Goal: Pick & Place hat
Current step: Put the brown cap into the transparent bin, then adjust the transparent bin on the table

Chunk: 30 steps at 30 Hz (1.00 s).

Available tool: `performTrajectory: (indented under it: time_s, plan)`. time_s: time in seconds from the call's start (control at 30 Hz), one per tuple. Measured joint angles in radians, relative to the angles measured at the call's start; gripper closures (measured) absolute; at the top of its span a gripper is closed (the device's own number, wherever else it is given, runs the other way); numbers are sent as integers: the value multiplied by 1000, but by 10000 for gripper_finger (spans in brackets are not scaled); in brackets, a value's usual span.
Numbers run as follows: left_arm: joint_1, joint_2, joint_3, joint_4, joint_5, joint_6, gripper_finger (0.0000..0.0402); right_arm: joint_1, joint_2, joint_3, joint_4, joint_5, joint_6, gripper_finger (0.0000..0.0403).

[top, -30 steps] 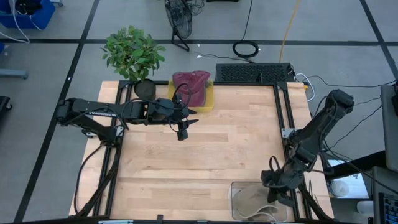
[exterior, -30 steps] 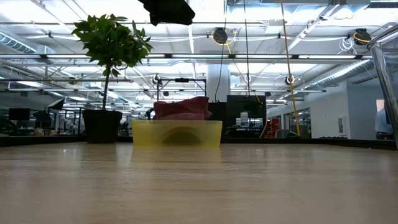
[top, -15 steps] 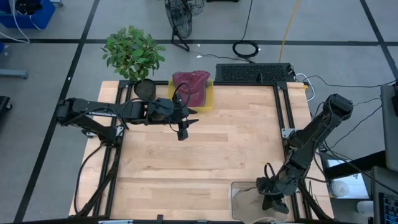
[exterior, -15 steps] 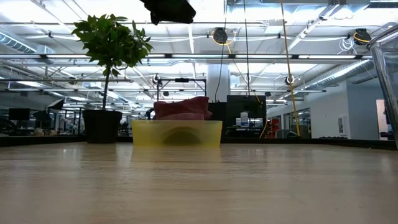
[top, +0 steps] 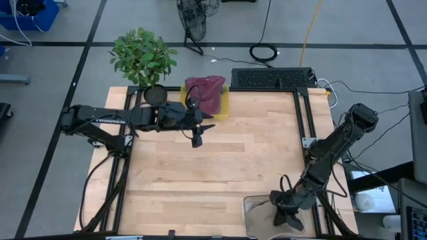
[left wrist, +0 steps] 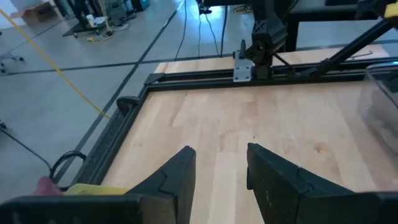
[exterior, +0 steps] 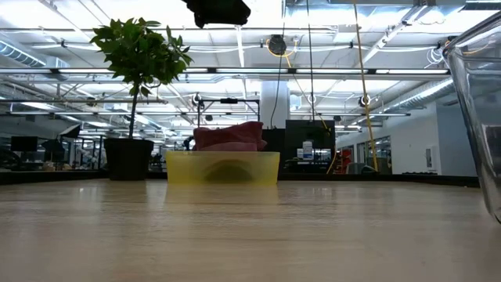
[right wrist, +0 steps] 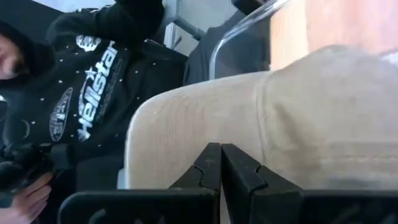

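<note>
A: Where do we stand with the hat?

B: We take the yellow bin (top: 224,101) as our landmark; a maroon hat (top: 205,91) sits in it, bulging above the rim, at the far edge of the table (top: 220,167). A second, beige hat (right wrist: 261,118) lies in the clear bin (top: 257,215), diagonally across the table from the yellow bin, at the near right corner.

A: And our grippers?

B: The left gripper (top: 195,140) hangs just in front of the yellow bin, well above the wood; its fingers (left wrist: 177,177) are spread with bare table between them, so it carries nothing; we judge it is waiting there, out of the way. The right gripper (top: 283,215) is down in the clear bin, far from the yellow one; its fingers (right wrist: 208,168) are pressed together right at the beige hat, and we cannot tell whether any cloth is pinched between them.

A: Why is the right one so low?

B: We judge it is pressing the hat down into the clear bin, since the brim sticks up over the near rim; a person in a dark hoodie (right wrist: 81,81) sits beyond that bin, off the table.
</note>
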Motion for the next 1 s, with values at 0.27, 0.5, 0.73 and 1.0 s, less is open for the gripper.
performTrajectory:
  time_s: [0.27,0.5,0.73,1.0]
  plan:
    - [10,0,0,5,26,-4,254,-56,-4,0,-10,-4,-152,403]
    - [10,0,0,-3,28,-21,254,-131,-84,0,-35,-4,-334,403]
    - [9,0,0,-10,28,-22,254,-278,-239,1,-234,179,-576,403]
    - [9,0,0,-25,20,-25,254,-479,-269,1,-314,672,-844,403]
